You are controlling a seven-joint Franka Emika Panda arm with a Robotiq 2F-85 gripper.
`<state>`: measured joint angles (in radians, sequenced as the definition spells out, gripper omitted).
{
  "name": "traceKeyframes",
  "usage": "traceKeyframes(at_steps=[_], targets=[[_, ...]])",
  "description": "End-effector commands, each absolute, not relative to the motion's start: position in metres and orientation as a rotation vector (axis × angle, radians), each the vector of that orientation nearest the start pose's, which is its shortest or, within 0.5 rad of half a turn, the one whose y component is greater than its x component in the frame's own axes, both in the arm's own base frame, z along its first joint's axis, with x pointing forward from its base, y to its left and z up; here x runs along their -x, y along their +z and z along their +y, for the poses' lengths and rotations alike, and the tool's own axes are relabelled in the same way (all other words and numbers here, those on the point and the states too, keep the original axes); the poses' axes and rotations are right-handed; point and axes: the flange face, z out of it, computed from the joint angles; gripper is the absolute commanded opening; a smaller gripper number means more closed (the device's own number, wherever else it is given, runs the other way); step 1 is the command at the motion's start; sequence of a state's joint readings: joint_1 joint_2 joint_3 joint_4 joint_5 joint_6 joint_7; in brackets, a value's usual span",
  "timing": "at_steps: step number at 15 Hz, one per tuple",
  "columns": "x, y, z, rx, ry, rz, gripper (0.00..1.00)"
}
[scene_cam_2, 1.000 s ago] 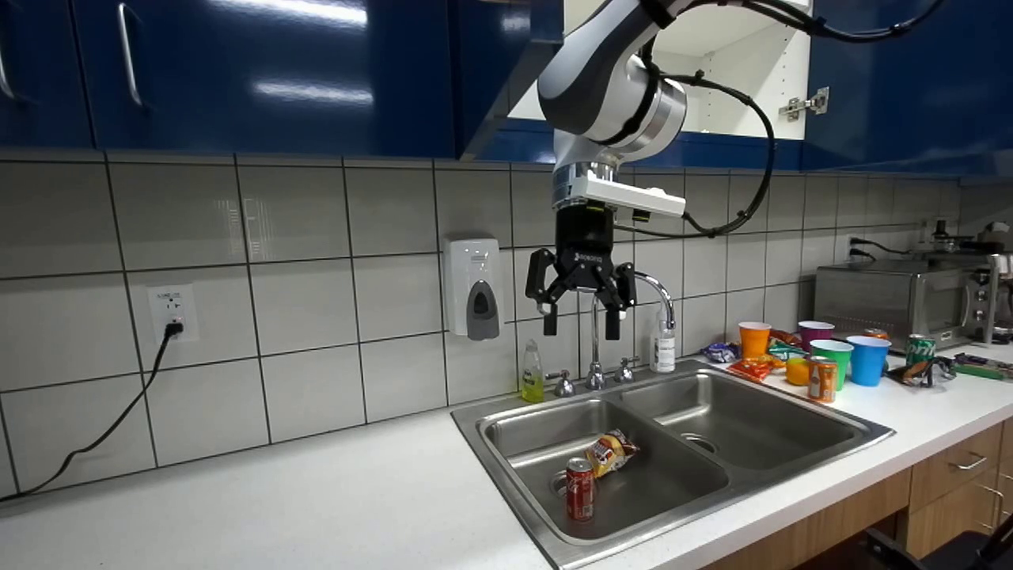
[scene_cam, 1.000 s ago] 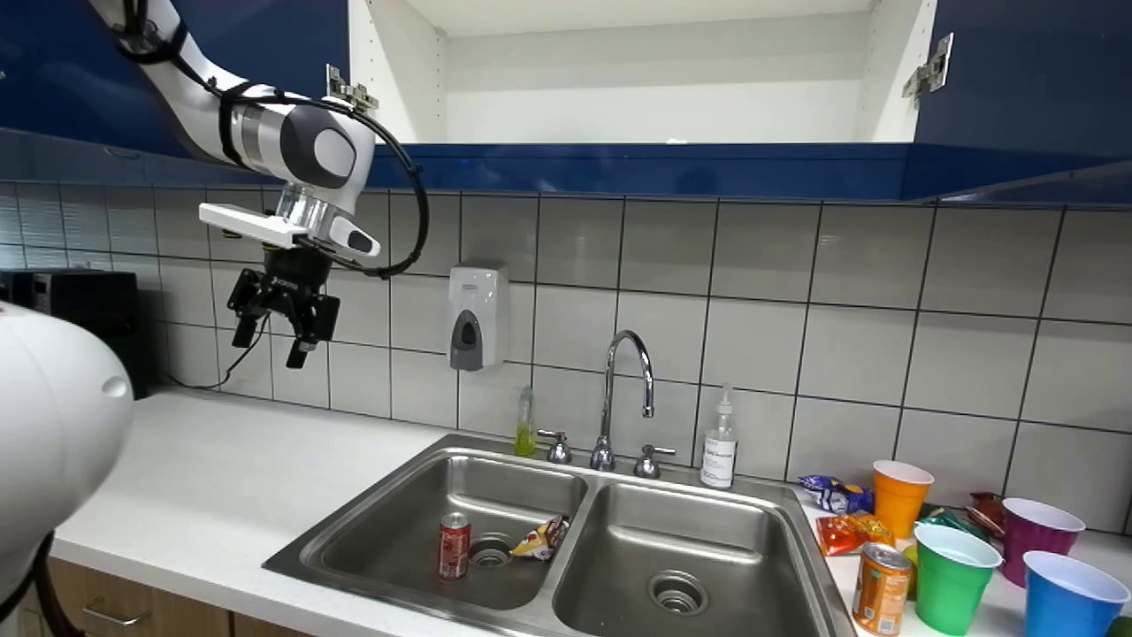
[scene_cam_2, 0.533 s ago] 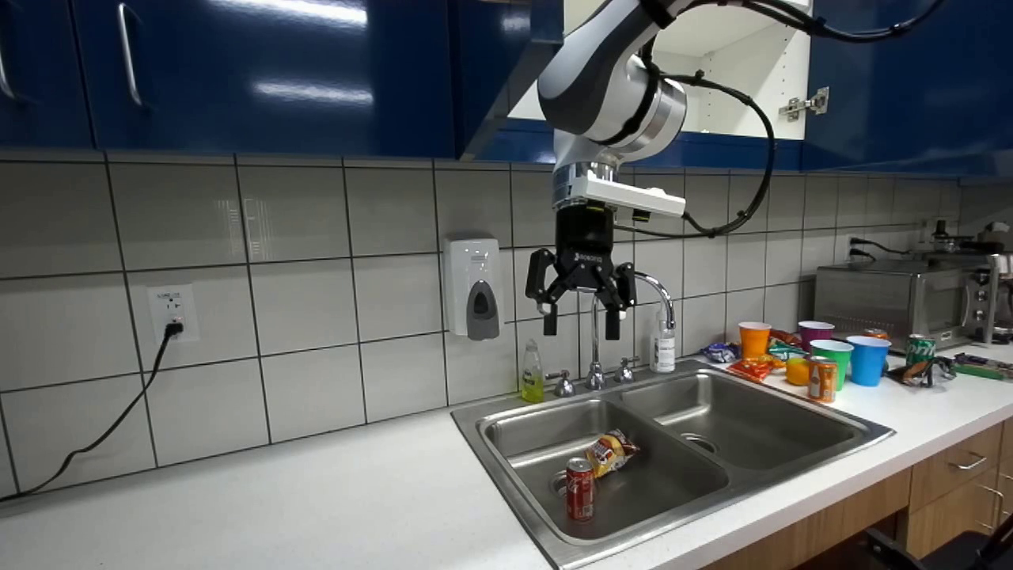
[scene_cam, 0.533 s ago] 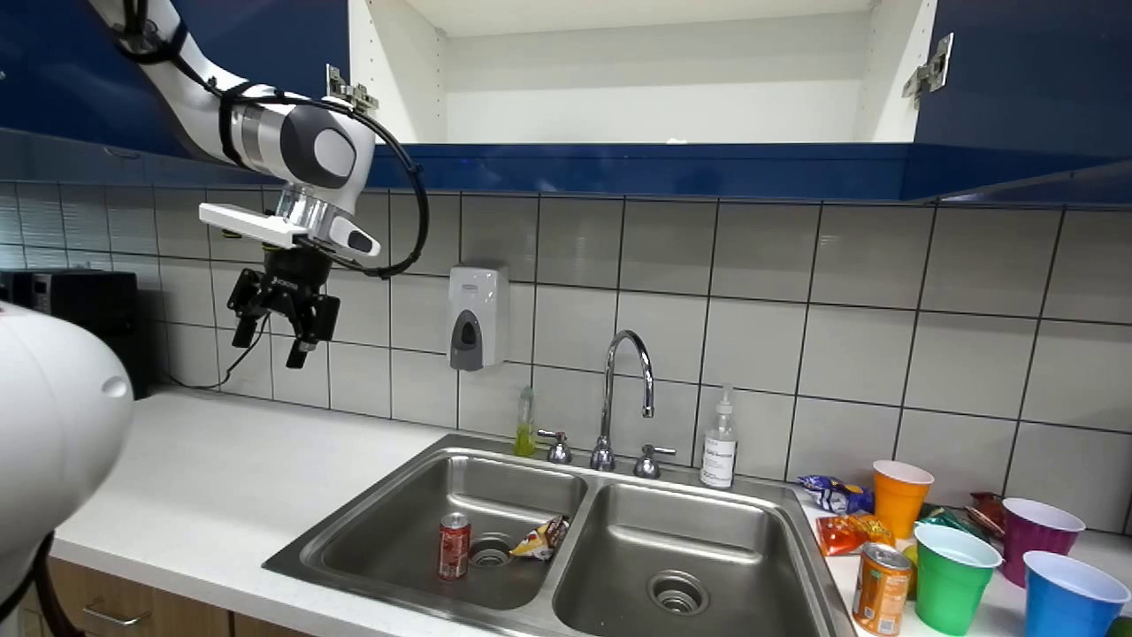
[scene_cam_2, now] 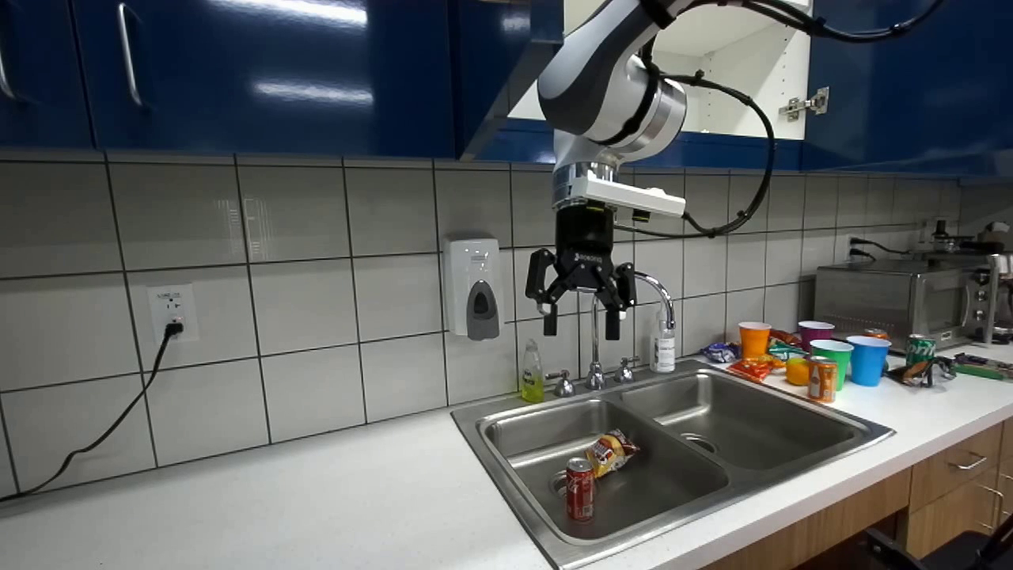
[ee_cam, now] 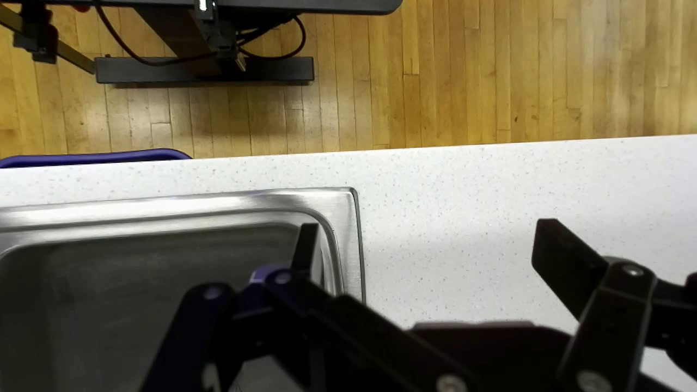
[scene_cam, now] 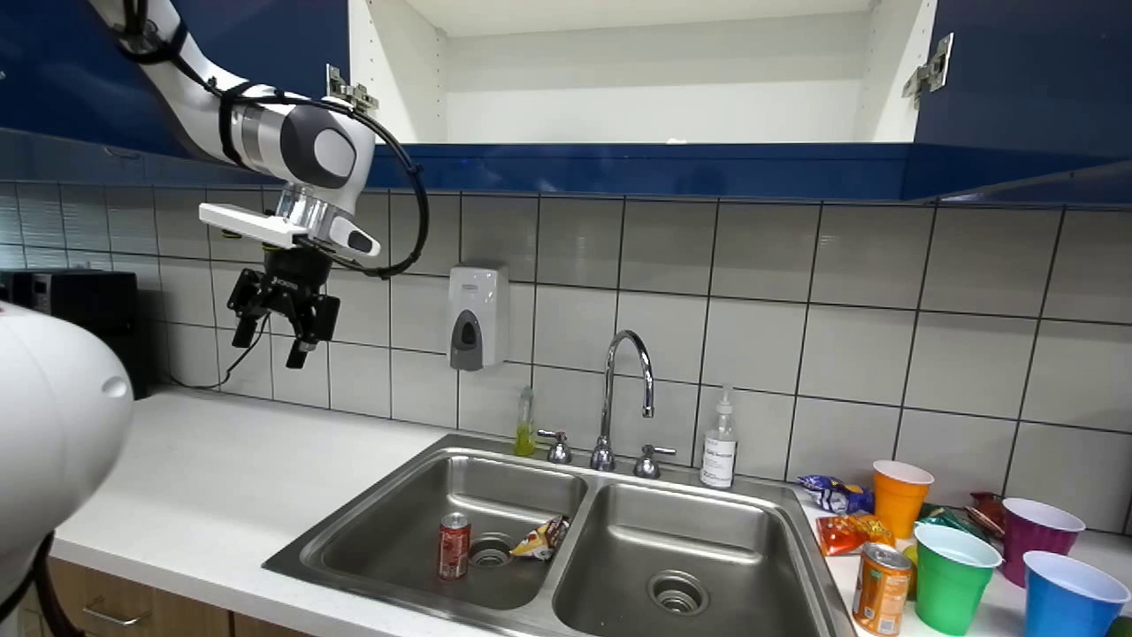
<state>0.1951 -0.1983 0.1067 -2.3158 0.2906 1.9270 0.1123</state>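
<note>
My gripper [scene_cam_2: 582, 325] hangs in the air with its black fingers spread wide and pointing down. Nothing is between them in the wrist view, where the gripper [ee_cam: 427, 239] has the white counter [ee_cam: 446, 196] and a corner of the steel sink [ee_cam: 348, 218] beneath it. In both exterior views a red soda can [scene_cam: 454, 546] stands upright in a sink basin. Beside that can lies a yellow and red snack bag [scene_cam_2: 611, 453], in the same basin. The gripper [scene_cam: 269, 348] touches neither of them.
A curved faucet [scene_cam: 602, 456] and soap bottles [scene_cam: 719, 456] stand behind the basins. Right of the sink are several coloured cups [scene_cam: 955, 584], an orange can [scene_cam: 881, 588] and snack bags [scene_cam: 836, 495]. A soap dispenser [scene_cam: 478, 318] hangs on the tiles, below blue cabinets [scene_cam_2: 277, 79].
</note>
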Motion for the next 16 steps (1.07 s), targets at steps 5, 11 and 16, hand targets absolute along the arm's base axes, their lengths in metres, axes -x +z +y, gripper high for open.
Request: traceKeyframes(at_steps=[5,11,16], targets=[[-0.444,0.402,0.146,2.924,0.317,-0.031,1.0],[-0.459,0.386,0.117,2.922,0.306,0.065,1.0],[-0.47,0.376,0.086,2.919,0.317,0.149,1.0]])
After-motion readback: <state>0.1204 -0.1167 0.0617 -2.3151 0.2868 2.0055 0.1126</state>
